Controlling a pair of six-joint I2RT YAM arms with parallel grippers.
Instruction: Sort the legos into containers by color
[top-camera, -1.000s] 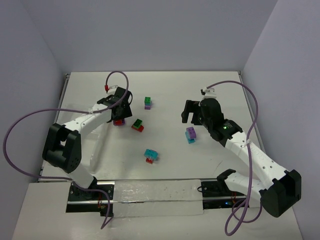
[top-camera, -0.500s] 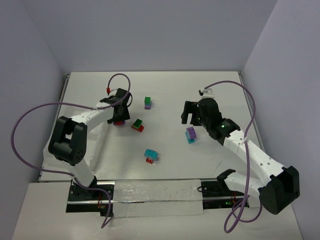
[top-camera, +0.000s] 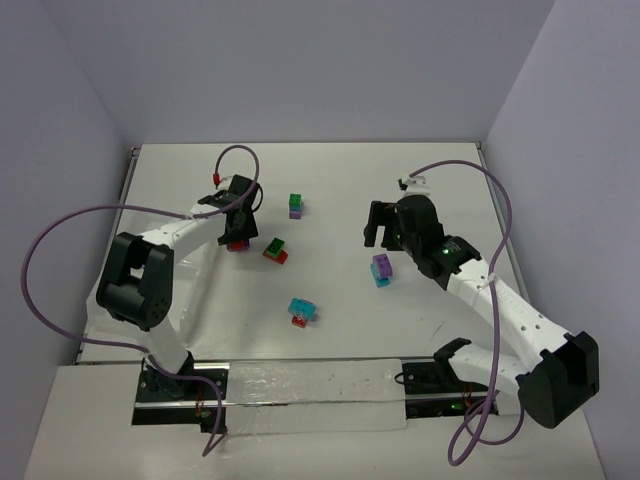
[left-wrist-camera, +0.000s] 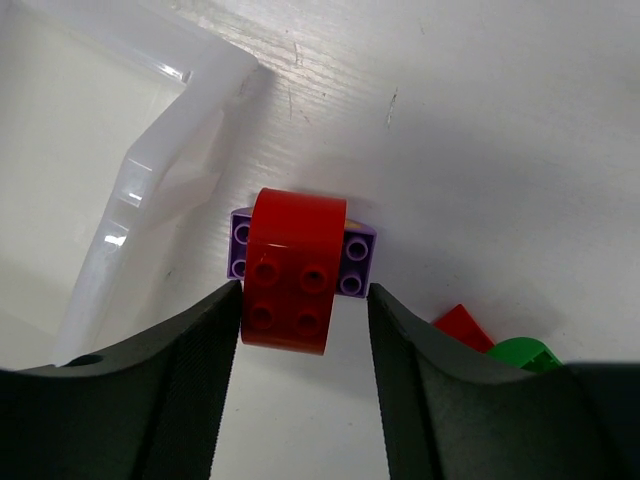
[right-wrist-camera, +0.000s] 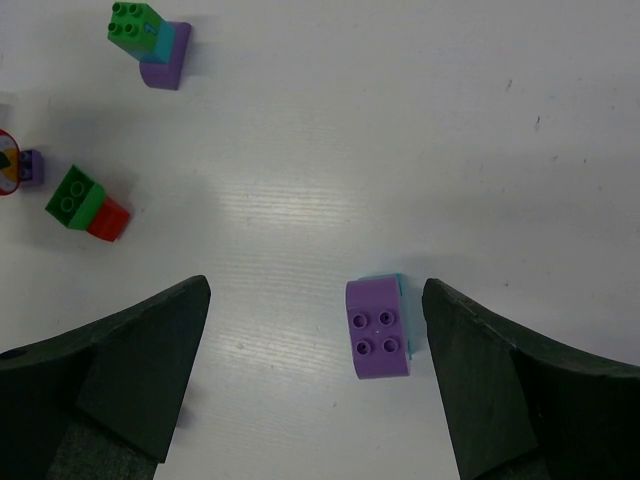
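On my left wrist feed the left gripper (left-wrist-camera: 303, 300) sits down around a red lego (left-wrist-camera: 292, 270) stacked on a purple lego (left-wrist-camera: 357, 258). One finger (left-wrist-camera: 170, 390) stands just left of the stack and the other just right. I cannot tell whether they press on it or only flank it. The red piece has its studs toward the camera and its long axis up and down the frame. The purple one under it runs left to right, crossing it. The corner of the clear tray (left-wrist-camera: 150, 180) fills the upper left, just beside the stack.

On the right wrist feed the right gripper (right-wrist-camera: 315, 290) is spread wide. A purple-on-cyan pair (right-wrist-camera: 378, 328) lies between the fingers, nearer the right one and touching neither. Its four studs face up, its long axis is up and down the frame, and cyan shows along its top and right edges.

From overhead, this pair is right of centre. A green-on-cyan-on-purple stack (top-camera: 295, 205) and a green-and-red pair (top-camera: 275, 250) lie mid-frame, and a cyan-and-red pair (top-camera: 302, 311) lies below them.
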